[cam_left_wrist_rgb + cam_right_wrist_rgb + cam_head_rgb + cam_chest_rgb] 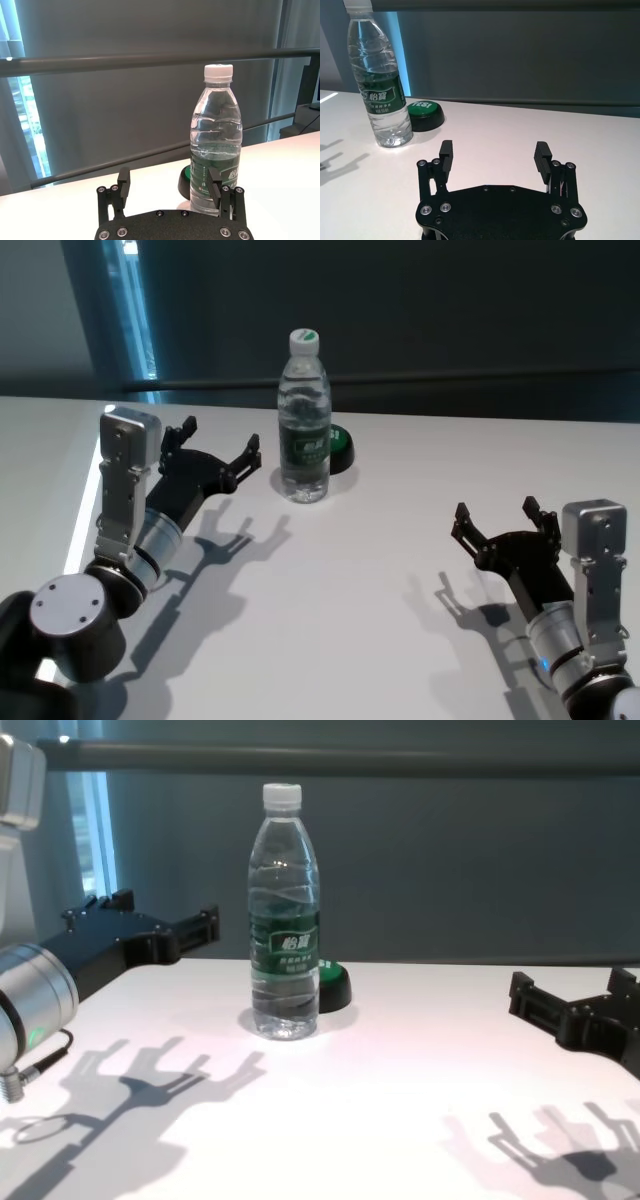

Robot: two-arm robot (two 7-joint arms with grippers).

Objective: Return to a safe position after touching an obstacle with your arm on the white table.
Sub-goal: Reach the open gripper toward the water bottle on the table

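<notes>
I see the water bottle (304, 420) standing upright on the white table (380, 560), toward its far side and left of centre, long axis vertical. It is clear ribbed plastic with a white screw cap on top and a dark green label band with white characters around the lower middle. Just behind it, to its right, sits a low round black puck (340, 450) with a glossy green top. My left gripper (222, 450) hovers above the table just left of the bottle, black fingers spread wide, holding nothing, not touching it. My right gripper (497, 520) hangs over the table's right side, well apart from the bottle, fingers equally wide and empty.
</notes>
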